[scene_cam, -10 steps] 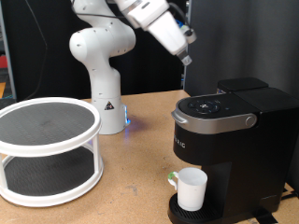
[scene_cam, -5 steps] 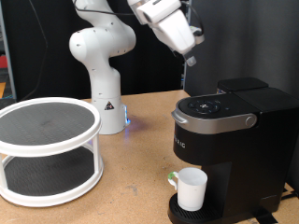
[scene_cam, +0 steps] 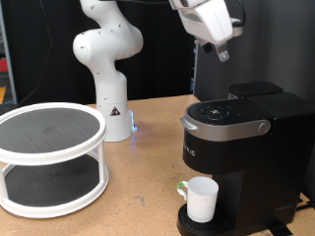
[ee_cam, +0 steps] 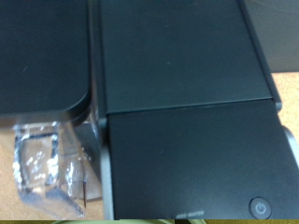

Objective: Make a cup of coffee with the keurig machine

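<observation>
The black keurig machine (scene_cam: 241,147) stands at the exterior view's right with its hinged top down and its silver-grey handle (scene_cam: 231,126) at the front. The white cup (scene_cam: 202,200) stands on the drip tray under the spout, with a small green bit at its left side. My gripper (scene_cam: 224,51) hangs high above the back of the machine, touching nothing; its two fingertips show apart, so it looks open and empty. The wrist view looks straight down on the machine's black top (ee_cam: 182,84) and a round power button (ee_cam: 259,205); no fingers show there.
A white two-tier round rack (scene_cam: 49,157) stands at the exterior view's left. The robot's white base (scene_cam: 106,79) is at the back of the wooden table (scene_cam: 138,197). The machine's clear water tank shows under its black lid in the wrist view.
My gripper has moved up and towards the exterior view's right, from above the button panel to high over the machine's back. The cup and machine have not moved.
</observation>
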